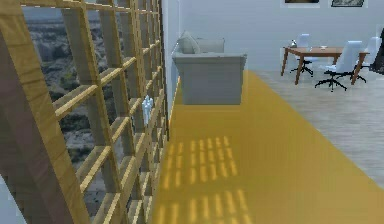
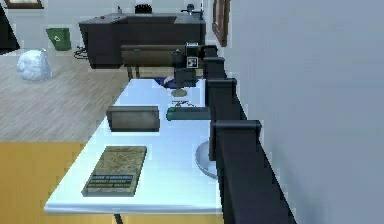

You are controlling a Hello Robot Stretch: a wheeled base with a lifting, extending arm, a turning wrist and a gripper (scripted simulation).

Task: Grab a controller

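Controller (image 2: 186, 112), likely the dark flat bar, lies on the white table (image 2: 170, 172), right of a dark box (image 2: 133, 119). Gripper (image 2: 184, 78) sits farther out, near a small round thing (image 2: 180, 94); cannot tell if it holds anything. Risk: lowering there takes the wrong item or shoves the controller aside.

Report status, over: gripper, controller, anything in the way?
Gripper at white table, load cannot tell. Dark flat bar nearby, maybe controller. Grey box beside it.
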